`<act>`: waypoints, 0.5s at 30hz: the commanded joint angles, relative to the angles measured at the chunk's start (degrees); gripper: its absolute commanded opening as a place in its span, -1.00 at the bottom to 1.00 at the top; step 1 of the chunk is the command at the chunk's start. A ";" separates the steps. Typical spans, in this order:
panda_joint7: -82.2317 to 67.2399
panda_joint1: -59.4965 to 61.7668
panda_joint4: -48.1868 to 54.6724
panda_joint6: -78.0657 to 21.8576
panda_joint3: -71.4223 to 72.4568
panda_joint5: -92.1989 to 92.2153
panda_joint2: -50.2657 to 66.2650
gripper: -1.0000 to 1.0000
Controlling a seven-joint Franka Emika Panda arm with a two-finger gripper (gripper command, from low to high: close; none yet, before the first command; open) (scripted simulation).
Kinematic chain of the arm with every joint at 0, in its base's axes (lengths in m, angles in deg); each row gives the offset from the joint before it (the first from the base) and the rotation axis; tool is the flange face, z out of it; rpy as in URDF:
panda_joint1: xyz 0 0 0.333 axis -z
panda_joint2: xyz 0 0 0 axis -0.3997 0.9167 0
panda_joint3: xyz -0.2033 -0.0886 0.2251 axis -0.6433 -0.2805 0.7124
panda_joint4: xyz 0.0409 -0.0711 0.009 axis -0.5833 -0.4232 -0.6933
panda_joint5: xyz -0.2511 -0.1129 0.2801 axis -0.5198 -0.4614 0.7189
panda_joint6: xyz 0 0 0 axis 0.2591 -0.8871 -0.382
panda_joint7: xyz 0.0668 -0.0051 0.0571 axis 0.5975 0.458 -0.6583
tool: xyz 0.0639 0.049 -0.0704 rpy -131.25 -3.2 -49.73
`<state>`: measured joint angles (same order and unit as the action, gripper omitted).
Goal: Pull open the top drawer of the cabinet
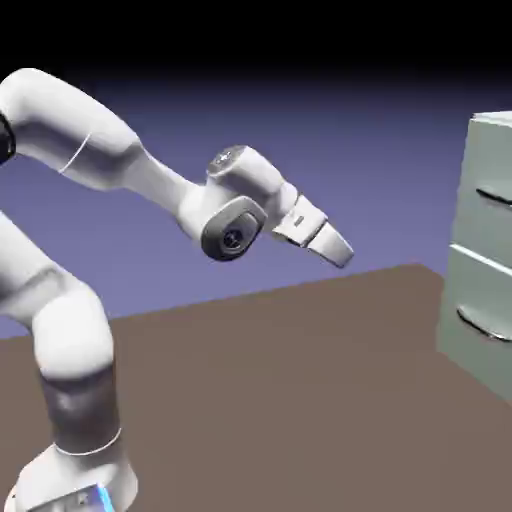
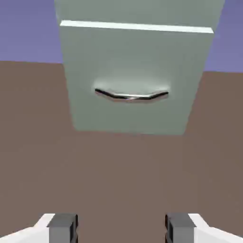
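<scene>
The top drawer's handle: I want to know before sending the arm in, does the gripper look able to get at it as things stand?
Probably yes, after travelling: the gripper is open, and nothing shows between it and the handle, though it points down toward the lower drawer.

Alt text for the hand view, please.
Open claw, nothing between its tips, facing a pale grey-green cabinet; its lower drawer is closed, with a curved metal bar handle, above a bare brown surface.
</scene>
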<state>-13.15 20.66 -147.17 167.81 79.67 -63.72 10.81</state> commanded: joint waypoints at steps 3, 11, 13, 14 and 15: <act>-0.90 -5.51 3.10 -1.36 -3.54 -7.48 -2.74 0.00; -3.29 -20.18 11.37 -4.99 -12.96 -27.41 -10.03 0.00; -3.89 -23.85 13.44 -5.90 -15.32 -32.40 -11.86 0.00; -4.19 -25.69 14.47 -6.36 -16.50 -34.89 -12.77 0.00; -4.49 -27.52 15.51 -6.81 -17.68 -37.38 -13.68 0.00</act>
<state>-17.65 -6.86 -131.67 161.00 62.00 -101.09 -2.86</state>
